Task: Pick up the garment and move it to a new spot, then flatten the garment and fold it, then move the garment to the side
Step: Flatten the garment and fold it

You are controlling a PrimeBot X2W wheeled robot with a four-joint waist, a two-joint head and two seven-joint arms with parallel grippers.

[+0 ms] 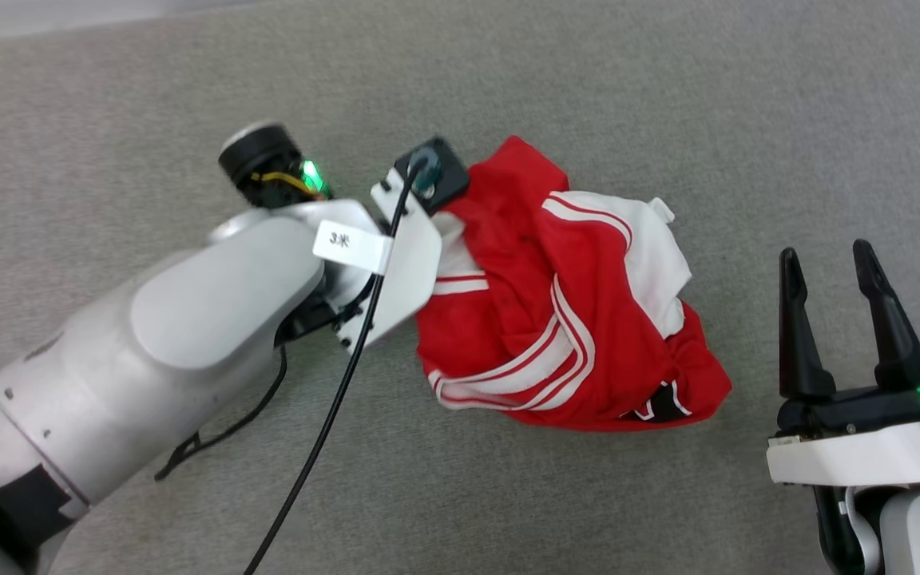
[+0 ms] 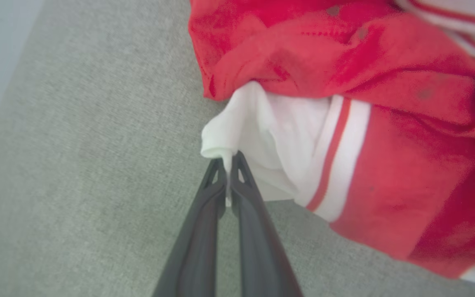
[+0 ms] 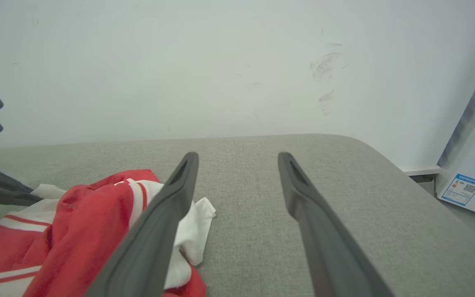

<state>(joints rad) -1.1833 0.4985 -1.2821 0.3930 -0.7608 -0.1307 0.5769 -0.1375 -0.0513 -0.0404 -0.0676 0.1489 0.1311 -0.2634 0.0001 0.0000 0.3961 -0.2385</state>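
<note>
Where the left gripper (image 2: pixel 229 157) meets the cloth, its jaws are pressed together on a white sleeve fold of the garment (image 2: pixel 386 165) (red, with striped trim). Right gripper (image 1: pixel 827 263): jaws apart, holding nothing, at 3 o'clock of the garment in the head view, clear of it. The garment lies crumpled on the grey cushion (image 1: pixel 188 80); the left arm (image 1: pixel 212 319) reaches it from 9 o'clock.

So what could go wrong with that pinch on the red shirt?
The left gripper pinches only a thin fold of white sleeve, so the garment might slip free when lifted. It lies crumpled, so lifting by one corner may leave it twisted. The right gripper stands open and apart, giving no backup.
</note>
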